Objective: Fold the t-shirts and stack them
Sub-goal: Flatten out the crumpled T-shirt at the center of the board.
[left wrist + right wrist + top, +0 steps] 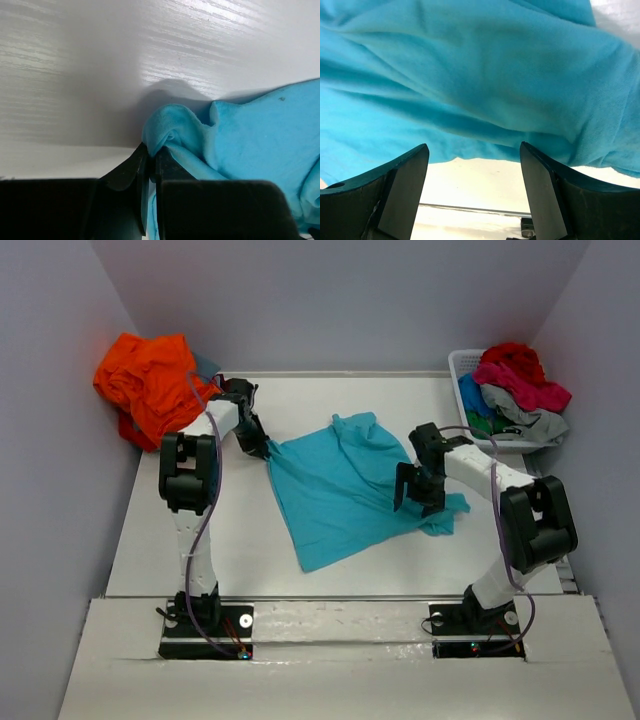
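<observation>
Mid-table: turquoise t-shirt (335,495) lies loosely spread and rumpled on the table (150,540), no fold in it yet. Left gripper (267,450) is clamped tight on the shirt's left corner, cloth bunched between its fingers. Right gripper (408,495) has its jaws wide apart and holds nothing; it is poised at the shirt's right edge. Far left: heap of orange t-shirts (150,385), unfolded. Far right: white basket (458,362) piled with red, grey and green shirts (520,390). No folded stack in sight. Judgement: early stage, first shirt being flattened; all folding and stacking remain.
</observation>
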Controlling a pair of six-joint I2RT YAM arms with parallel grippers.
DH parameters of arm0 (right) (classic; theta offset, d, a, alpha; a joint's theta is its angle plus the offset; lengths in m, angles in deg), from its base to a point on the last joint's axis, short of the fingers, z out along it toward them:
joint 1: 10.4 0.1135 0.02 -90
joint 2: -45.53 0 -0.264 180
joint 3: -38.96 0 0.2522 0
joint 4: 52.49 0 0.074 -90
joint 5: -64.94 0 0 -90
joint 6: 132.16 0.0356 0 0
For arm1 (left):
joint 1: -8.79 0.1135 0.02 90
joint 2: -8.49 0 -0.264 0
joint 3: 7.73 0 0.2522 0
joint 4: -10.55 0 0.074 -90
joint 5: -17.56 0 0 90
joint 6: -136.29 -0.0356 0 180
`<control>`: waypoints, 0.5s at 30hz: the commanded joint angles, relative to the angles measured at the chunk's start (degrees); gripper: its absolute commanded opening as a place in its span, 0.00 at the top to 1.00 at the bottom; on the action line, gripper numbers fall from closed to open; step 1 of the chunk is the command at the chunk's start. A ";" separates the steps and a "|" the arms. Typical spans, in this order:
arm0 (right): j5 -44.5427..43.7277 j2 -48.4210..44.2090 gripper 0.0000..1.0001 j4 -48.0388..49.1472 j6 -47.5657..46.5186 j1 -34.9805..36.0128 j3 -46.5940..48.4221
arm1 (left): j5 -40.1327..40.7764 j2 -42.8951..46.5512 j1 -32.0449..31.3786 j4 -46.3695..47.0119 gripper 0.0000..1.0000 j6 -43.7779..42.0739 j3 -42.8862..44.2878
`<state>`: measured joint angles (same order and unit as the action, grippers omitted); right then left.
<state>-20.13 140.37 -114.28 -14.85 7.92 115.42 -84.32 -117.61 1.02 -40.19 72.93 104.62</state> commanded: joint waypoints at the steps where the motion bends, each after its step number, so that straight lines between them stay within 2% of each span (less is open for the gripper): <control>1: 1.92 -2.39 0.21 2.50 -1.03 -0.22 4.26 | 4.49 1.90 0.12 -2.58 0.68 -1.32 -0.66; 3: 2.19 -1.87 0.21 2.59 -1.47 -0.22 6.29 | 5.45 4.01 0.12 -2.23 0.54 -1.32 -2.69; 4: 2.19 -1.51 0.21 2.68 -1.82 -0.22 8.30 | 6.86 6.81 0.12 -1.71 0.40 -1.15 -5.39; 6: 2.63 -0.37 0.21 3.03 -2.61 -0.22 10.16 | 8.88 10.16 -1.36 -1.35 0.36 -0.80 -9.18; 7: 2.37 0.16 0.21 2.94 -2.87 -0.22 11.90 | 11.15 13.74 -2.07 -1.61 0.28 -0.62 -9.98; 10: 2.37 2.52 0.21 2.86 -3.23 -0.22 14.29 | 15.56 19.20 -6.02 -3.36 0.24 -0.62 -11.05; 12: 2.10 3.76 0.21 3.03 -3.14 -0.22 16.39 | 14.53 20.98 -8.04 -4.86 0.24 -0.88 -11.57; 15: 1.93 6.56 0.21 4.00 -2.44 -0.22 19.03 | 13.91 23.18 -15.14 -7.24 0.24 -2.72 -12.79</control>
<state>-18.36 143.78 -112.18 -16.93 7.92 130.00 -72.04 -101.00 -6.39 -43.79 72.45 92.99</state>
